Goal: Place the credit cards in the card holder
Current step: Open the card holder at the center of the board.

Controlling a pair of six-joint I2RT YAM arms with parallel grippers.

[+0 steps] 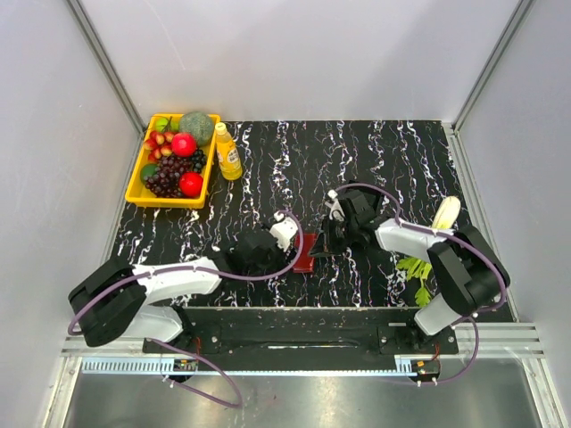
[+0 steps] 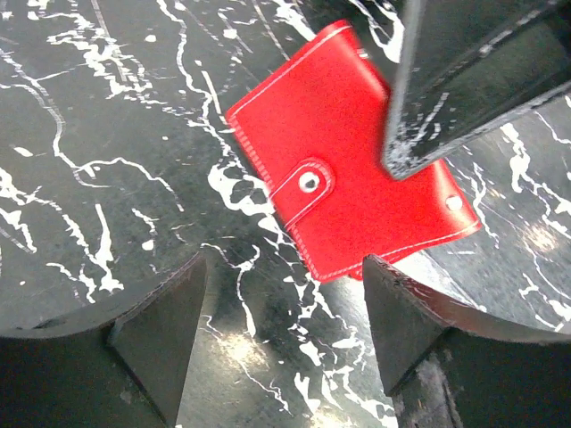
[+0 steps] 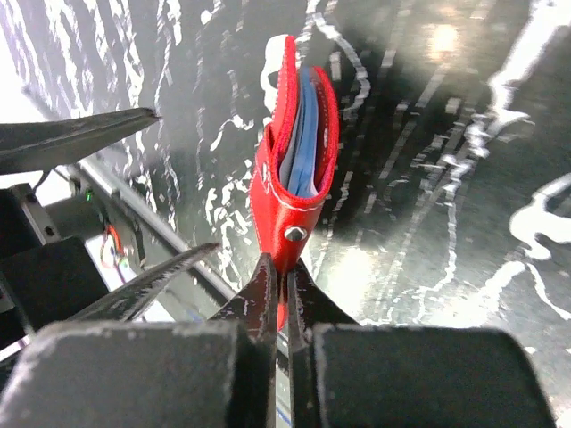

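a black worktop (image 1: 357,160) veined with white, pale walls (image 1: 312,53) around it. near its front edge, about midway across, we find the card holder (image 2: 348,152), red and folded over, its snap strap (image 2: 308,183) lying across one face. seen edge-on from the right wrist, the credit cards (image 3: 303,134) show as pale blue slips tucked between the red panels. we judge the loading done or nearly so. the right hand (image 3: 278,276) is clenched on the holder's edge, a sliver of red pinched between its fingertips. the left hand (image 2: 285,260) is released, fingers spread with nothing between them. the holder lies just ahead of its tips, its long axis slanting across the line of that opening rather than along it. so the right hand is the nearer one, with the holder in its grip, and we reckon the next move, whether a press or a let-go, turns on that pinch. well apart, at the far left, sit a yellow tray (image 1: 134,183) of fruit and a bottle (image 1: 228,152).
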